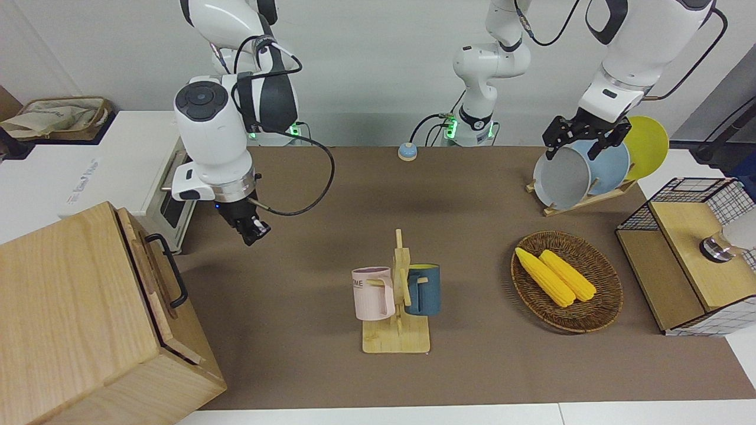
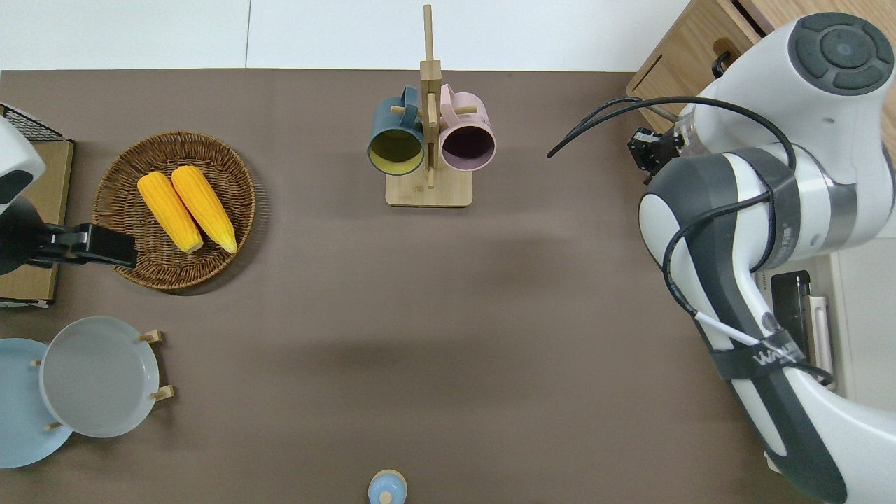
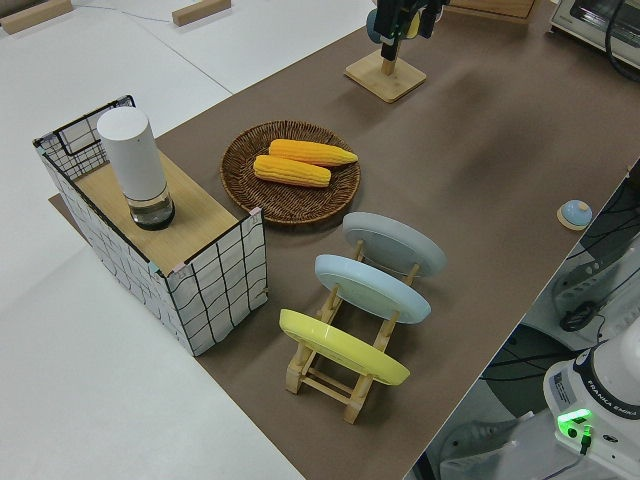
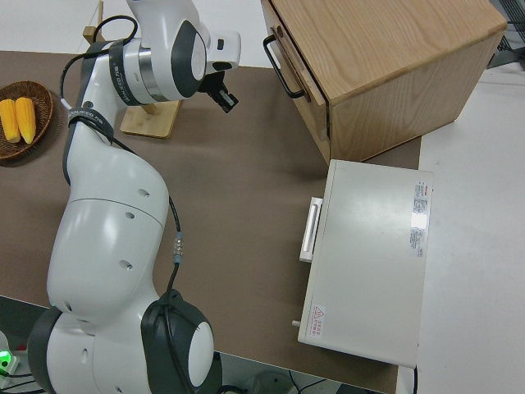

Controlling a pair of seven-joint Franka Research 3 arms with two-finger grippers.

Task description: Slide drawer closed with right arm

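The drawer [image 1: 150, 277] sits flush in the front of the one pale wooden cabinet [image 1: 71, 319] at the right arm's end of the counter [image 1: 331, 236], its single black loop handle [image 1: 168, 268] standing clear of the panel. One white oven [image 4: 369, 263] stands beside the cabinet, nearer to the robots.

The right arm [image 1: 218, 130] is bent over the counter with its wrist pointing down. Its tool [image 1: 253, 231] hangs in the air above bare counter, apart from the handle and holding nothing; whether its fingers are parted I cannot tell.

Toward the middle stands one wooden mug rack [image 1: 398, 307] with two mugs, one pink [image 1: 373, 293] and one dark blue [image 1: 423, 288]. One small blue knob [image 1: 407, 152] lies near the robots' bases. One wicker basket [image 1: 567, 280] holds two corn cobs [image 1: 555, 274]. One plate rack [image 3: 340, 345] carries three plates: grey, blue and yellow. One wire-and-wood box [image 1: 691, 254] ends the row.

The left arm is parked, its tool [image 1: 582, 140] spread open and empty.
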